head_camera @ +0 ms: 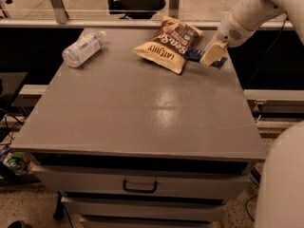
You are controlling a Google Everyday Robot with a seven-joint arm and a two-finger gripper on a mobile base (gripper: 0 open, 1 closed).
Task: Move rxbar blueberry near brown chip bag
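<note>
The brown chip bag (167, 43) lies at the back of the grey table (142, 113), its tan end towards me. My gripper (212, 56) is just right of the bag, near the table's back right corner. It is shut on the rxbar blueberry (193, 55), a dark navy bar whose ends show on both sides of the cream fingers (213, 52). The bar's left end is right beside the bag's right edge, low over the table top.
A clear plastic water bottle (83, 48) lies on its side at the back left. The table has drawers in front with a dark handle (139, 186). An office chair (135, 1) stands behind a rail. My white arm (256, 11) comes in from the upper right.
</note>
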